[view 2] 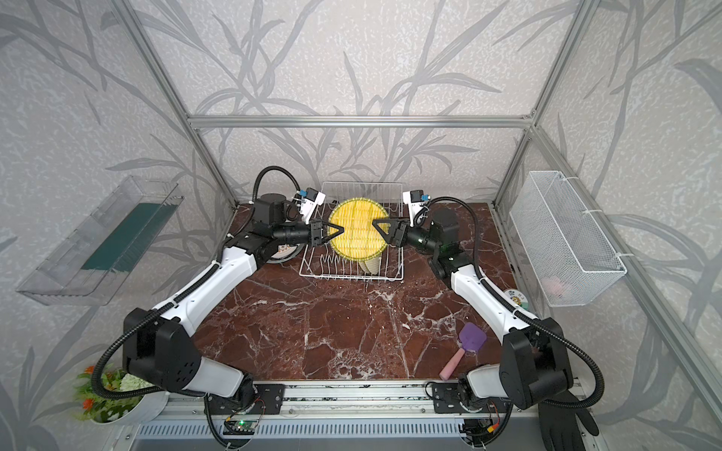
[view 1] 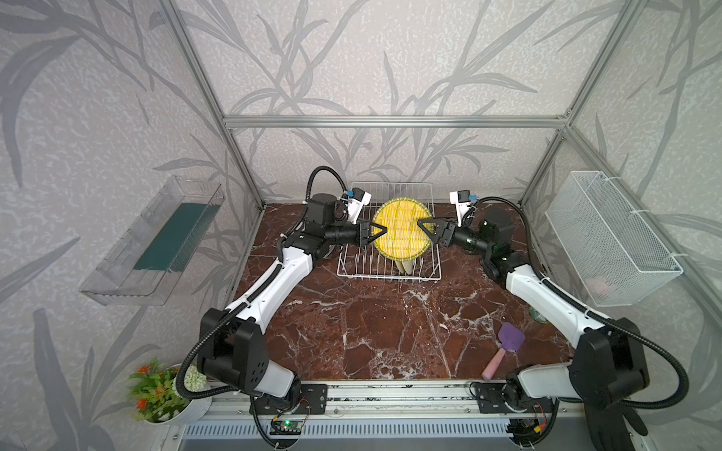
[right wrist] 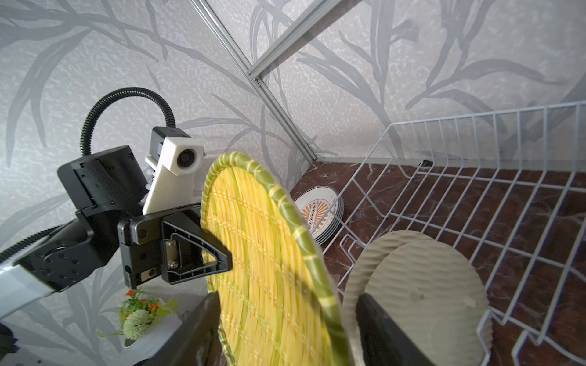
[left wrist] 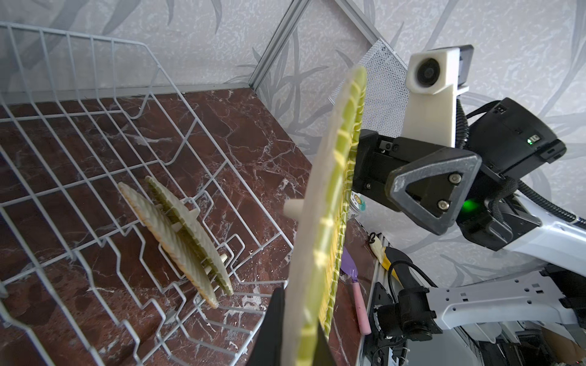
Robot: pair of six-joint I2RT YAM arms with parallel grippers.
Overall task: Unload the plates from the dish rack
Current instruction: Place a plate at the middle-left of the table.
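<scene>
Left gripper (view 1: 384, 231) pinches the left rim of the yellow plate (view 1: 402, 232), held upright on edge above the dish rack (view 1: 351, 269). Right gripper (view 1: 421, 225) stands spread astride the opposite rim, not clamping. Judged: the pinching side alone must carry it off.

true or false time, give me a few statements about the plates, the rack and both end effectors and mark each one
1. The left end effector is shut on a yellow woven plate. True.
2. The dish rack is empty. False: two more yellow plates stand in it.
3. The right end effector clamps that plate. False: its jaws stand open astride the rim.
4. Sunburst plates are stacked on the table beside the rack. True.
5. The purple spatula lies in the rack. False: it lies on the table.
</scene>
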